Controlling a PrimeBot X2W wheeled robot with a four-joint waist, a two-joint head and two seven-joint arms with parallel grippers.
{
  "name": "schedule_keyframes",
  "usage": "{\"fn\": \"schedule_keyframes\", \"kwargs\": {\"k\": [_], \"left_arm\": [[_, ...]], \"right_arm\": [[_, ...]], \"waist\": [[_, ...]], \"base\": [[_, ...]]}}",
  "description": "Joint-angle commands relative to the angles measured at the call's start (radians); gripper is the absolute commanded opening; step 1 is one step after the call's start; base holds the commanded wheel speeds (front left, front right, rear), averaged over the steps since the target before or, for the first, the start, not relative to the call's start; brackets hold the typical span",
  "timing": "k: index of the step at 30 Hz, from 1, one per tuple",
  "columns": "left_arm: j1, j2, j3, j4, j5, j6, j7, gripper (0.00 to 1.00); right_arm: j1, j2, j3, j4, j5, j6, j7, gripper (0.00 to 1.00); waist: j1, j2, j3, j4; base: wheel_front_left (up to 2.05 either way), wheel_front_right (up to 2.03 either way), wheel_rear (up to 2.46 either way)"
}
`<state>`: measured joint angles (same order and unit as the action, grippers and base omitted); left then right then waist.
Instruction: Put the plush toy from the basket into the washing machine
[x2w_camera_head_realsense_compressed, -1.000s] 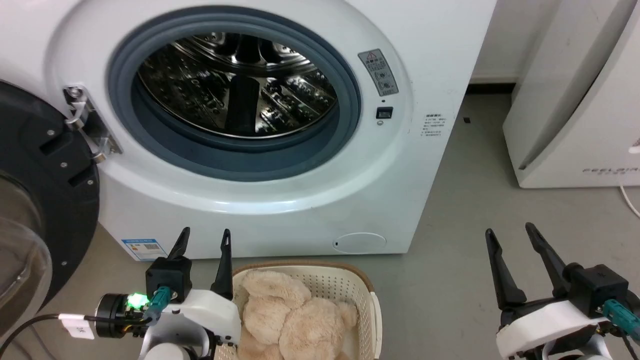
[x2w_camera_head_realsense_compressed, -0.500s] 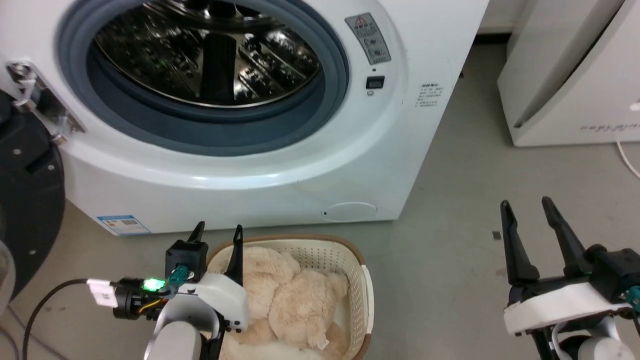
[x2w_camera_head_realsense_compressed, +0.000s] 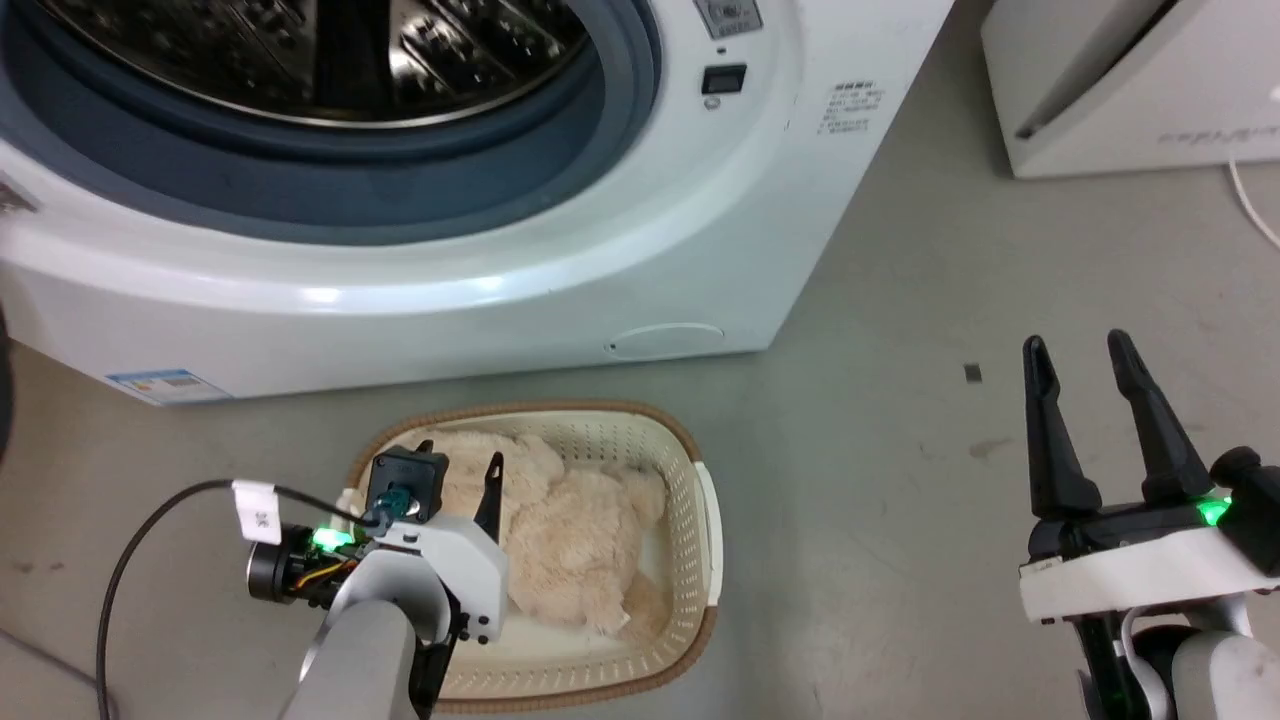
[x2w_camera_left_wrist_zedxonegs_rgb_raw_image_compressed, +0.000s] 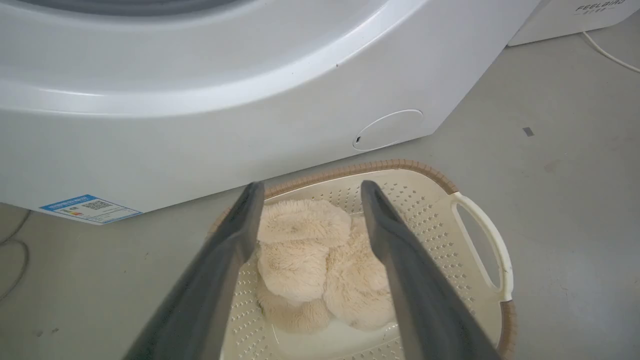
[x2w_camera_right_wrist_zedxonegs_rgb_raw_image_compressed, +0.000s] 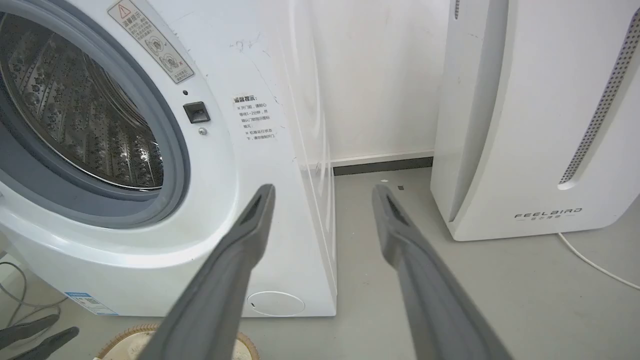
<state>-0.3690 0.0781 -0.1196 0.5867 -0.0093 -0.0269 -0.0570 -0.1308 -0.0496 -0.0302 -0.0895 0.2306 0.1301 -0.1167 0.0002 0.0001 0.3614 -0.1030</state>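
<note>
Hovering open-fingered over plush toy (x2w_camera_head_realsense_compressed: 570, 530) at basket's (x2w_camera_head_realsense_compressed: 600, 432) left edge, left gripper (x2w_camera_head_realsense_compressed: 459, 458) risks pinching loose fur only, toy slipping.

place: a laundry corner in a plain indoor room; home or test room, cannot tell
washer: white front-loading washing machine (x2w_camera_head_realsense_compressed: 500, 250) at 11 o'clock, steel drum showing
floor: bare grey floor (x2w_camera_head_realsense_compressed: 900, 450), scuffed, laundry basket (x2w_camera_head_realsense_compressed: 682, 520) at 6 o'clock
neighbour: white tower appliance (x2w_camera_head_realsense_compressed: 1130, 90) at 1 o'clock, cord (x2w_camera_head_realsense_compressed: 1255, 212) trailing
wall: white wall (x2w_camera_right_wrist_zedxonegs_rgb_raw_image_compressed: 380, 75), dark skirting (x2w_camera_right_wrist_zedxonegs_rgb_raw_image_compressed: 382, 166)
</note>
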Motion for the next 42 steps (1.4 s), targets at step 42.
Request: {"fn": "schedule_keyframes", "kwargs": {"k": [42], "left_arm": [[-0.409, 0.099, -0.168, 0.449, 0.000, -0.031, 0.152, 1.00]], "right_arm": [[-0.189, -0.001, 0.004, -0.107, 0.191, 0.000, -0.094, 1.00]], "waist": [[-0.0002, -0.0001, 0.486, -0.120]], "base": [[0.00, 0.00, 0.00]]}}
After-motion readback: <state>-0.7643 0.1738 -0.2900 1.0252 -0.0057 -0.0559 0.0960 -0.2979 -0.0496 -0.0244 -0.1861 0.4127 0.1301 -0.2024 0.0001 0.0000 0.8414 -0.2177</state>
